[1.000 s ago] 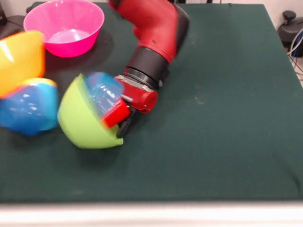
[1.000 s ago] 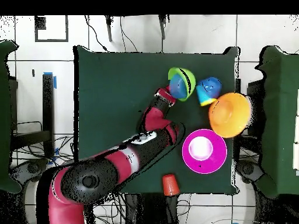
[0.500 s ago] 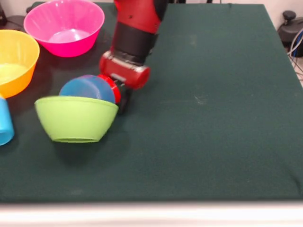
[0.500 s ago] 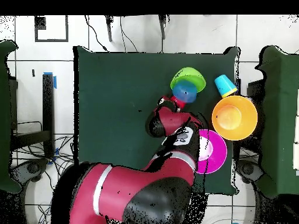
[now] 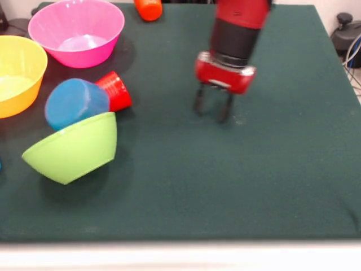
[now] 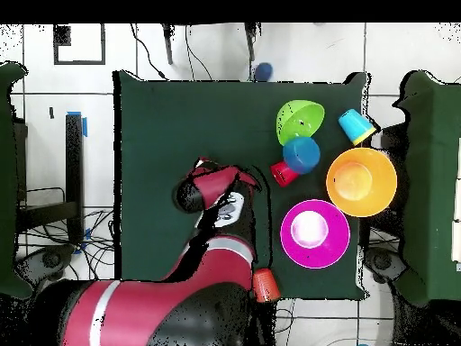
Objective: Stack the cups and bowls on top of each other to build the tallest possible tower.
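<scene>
My gripper (image 5: 212, 109) hangs open and empty over the middle of the green cloth, well to the right of the pieces. No tower stands. The green bowl (image 5: 73, 148) is tipped on its side. A blue bowl (image 5: 76, 102) leans against its rim, and the red cup (image 5: 117, 90) lies on its side right behind it. Overhead, the green bowl (image 6: 300, 120), blue bowl (image 6: 302, 154) and red cup (image 6: 284, 173) sit in a tight row. The light blue cup (image 6: 357, 126) lies near the table edge. An orange cup (image 5: 148, 8) lies at the far edge.
The pink bowl (image 5: 76, 31) and the yellow-orange bowl (image 5: 17, 73) stand upright at the left, side by side. Overhead, the arm (image 6: 216, 234) crosses the table beside the pink bowl (image 6: 314, 233). A small dark blue object (image 6: 262, 70) lies off the table.
My gripper has pulled away to the right of the front view and stands open. The blue bowl and red cup have come out of the green bowl, which has tipped over.
</scene>
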Robot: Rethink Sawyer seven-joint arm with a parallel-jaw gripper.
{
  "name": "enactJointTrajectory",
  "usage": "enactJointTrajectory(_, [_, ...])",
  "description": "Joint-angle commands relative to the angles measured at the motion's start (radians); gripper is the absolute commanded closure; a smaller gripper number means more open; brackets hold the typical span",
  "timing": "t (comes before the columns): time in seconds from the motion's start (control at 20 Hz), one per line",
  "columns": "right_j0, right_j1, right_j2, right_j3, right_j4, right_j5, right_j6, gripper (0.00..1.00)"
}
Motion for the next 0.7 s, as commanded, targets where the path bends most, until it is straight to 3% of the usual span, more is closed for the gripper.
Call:
enactJointTrajectory(0.05, [0.104,0.009,0.197,0.007,-0.044,0.122,-0.087,0.0])
enactJointTrajectory(0.4, [0.304,-0.002,0.099,-0.011,0.04,0.163,0.051,0.0])
enactJointTrajectory(0.7, [0.497,-0.022,0.028,0.012,0.153,0.177,0.18,0.0])
